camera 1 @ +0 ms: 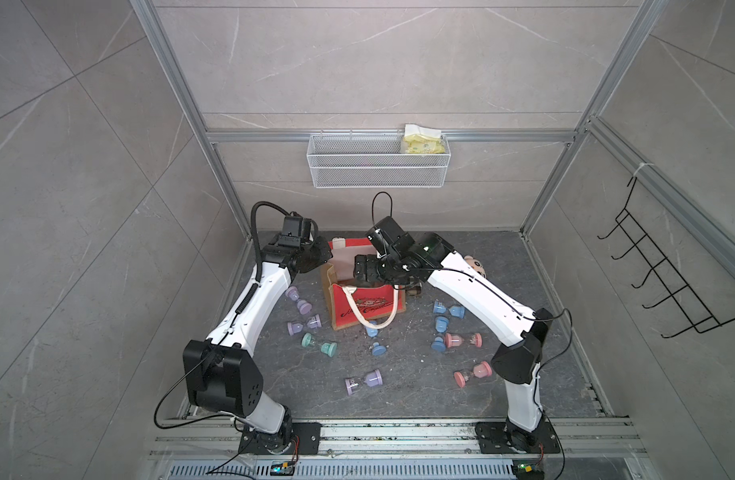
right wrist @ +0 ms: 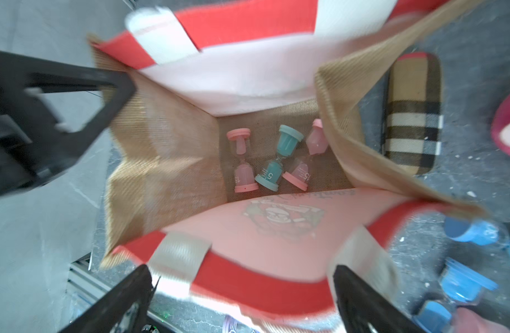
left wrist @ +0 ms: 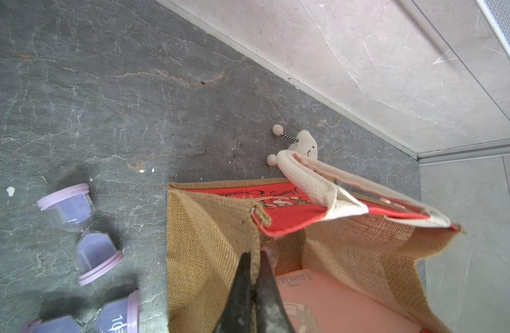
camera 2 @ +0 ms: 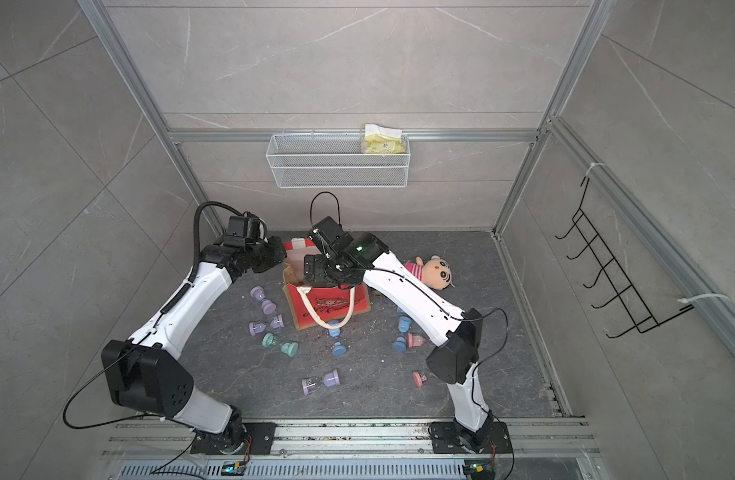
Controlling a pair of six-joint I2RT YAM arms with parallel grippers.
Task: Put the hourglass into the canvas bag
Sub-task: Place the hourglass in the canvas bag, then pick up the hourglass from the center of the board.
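Inside, hourglass (right wrist: 298, 173) reads "15"; left jaws pinch canvas bag (left wrist: 213, 230); right jaws gape empty.

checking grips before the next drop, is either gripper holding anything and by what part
Left gripper pinches the canvas bag by the top edge of a tan burlap side panel. Right gripper hangs open over the bag's mouth, empty.

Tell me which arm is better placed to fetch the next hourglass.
Right. The right hand is open and empty above the canvas bag; the left hand is shut on its burlap side, propping it open.
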